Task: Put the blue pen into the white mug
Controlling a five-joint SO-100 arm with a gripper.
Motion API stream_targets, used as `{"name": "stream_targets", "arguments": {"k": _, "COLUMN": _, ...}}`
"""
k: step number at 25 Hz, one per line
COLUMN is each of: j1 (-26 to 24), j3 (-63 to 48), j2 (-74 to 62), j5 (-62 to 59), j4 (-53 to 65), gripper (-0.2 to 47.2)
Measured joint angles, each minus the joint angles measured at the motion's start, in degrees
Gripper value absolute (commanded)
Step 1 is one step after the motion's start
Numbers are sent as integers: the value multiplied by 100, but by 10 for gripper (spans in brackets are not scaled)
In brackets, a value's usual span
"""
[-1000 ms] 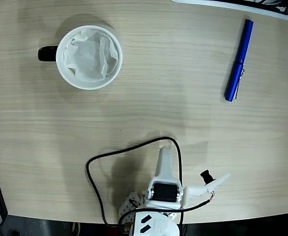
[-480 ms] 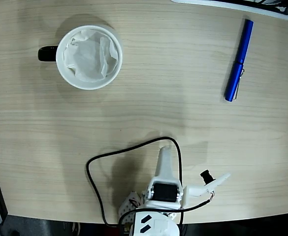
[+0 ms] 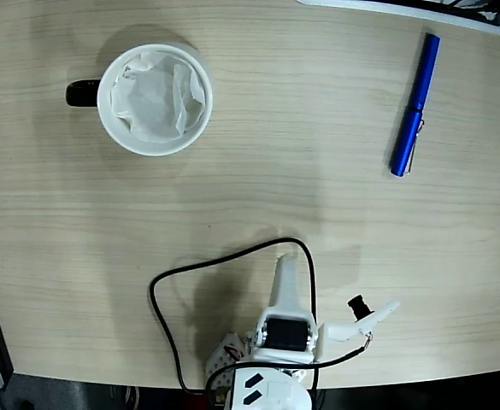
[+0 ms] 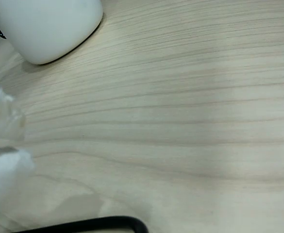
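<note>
Pen (image 3: 414, 104): upper right of fixed view, flat on surface (image 3: 258, 188), ungrasped. Mug (image 3: 154, 99): upper left, paper-lined. Hand (image 3: 285, 275): bottom centre, grip state indeterminable. Risks judged: slim glossy pen rolling or slipping from pinch; long carry; paper blocking entry.

White mug (image 3: 154, 99) upper left, blue pen (image 3: 414, 106) upper right, well apart, wooden table (image 3: 258, 179).

Light wood-grain table (image 3: 258, 154); black cable (image 3: 160, 299) looping across near edge; white tray edge (image 3: 403, 8) at top.
</note>
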Motion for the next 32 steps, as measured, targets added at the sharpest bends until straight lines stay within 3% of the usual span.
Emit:
{"name": "stream_targets", "arguments": {"k": 21, "j1": 9, "j3": -9, "j2": -44, "j5": 0, "j4": -9, "gripper": 0}}
{"name": "stream_targets", "arguments": {"k": 32, "j1": 158, "j3": -2399, "j2": -3076, "j5": -220, "j4": -185, "gripper": 0}}
